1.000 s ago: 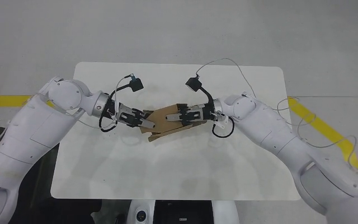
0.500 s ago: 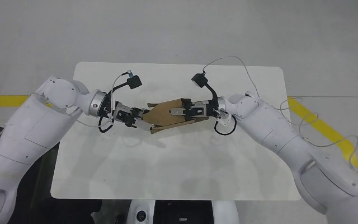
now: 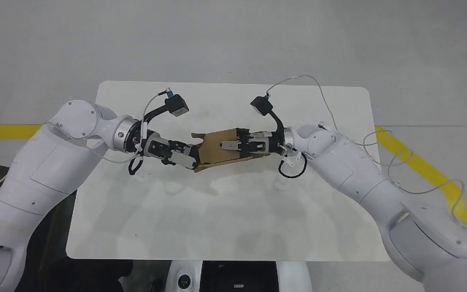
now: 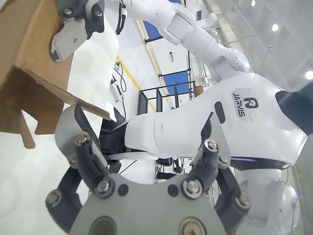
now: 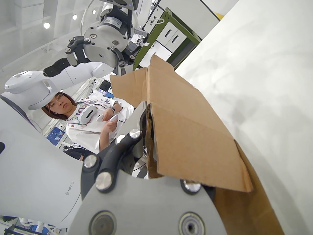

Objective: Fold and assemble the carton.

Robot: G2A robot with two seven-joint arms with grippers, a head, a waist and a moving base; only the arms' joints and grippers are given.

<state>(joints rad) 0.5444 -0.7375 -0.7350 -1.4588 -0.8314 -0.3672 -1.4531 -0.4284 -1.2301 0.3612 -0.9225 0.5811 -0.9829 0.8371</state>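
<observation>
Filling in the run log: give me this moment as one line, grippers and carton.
carton: partly folded, flaps loose | left gripper: open, beside a flap | right gripper: shut on carton

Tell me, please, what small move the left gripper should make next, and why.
Probably ease the left gripper a little toward the carton, so that the loose flap edge comes between its open jaws. The right gripper clamps the carton's other side, while the left one is open and holds nothing; the flap edge lies just by one fingertip.
</observation>
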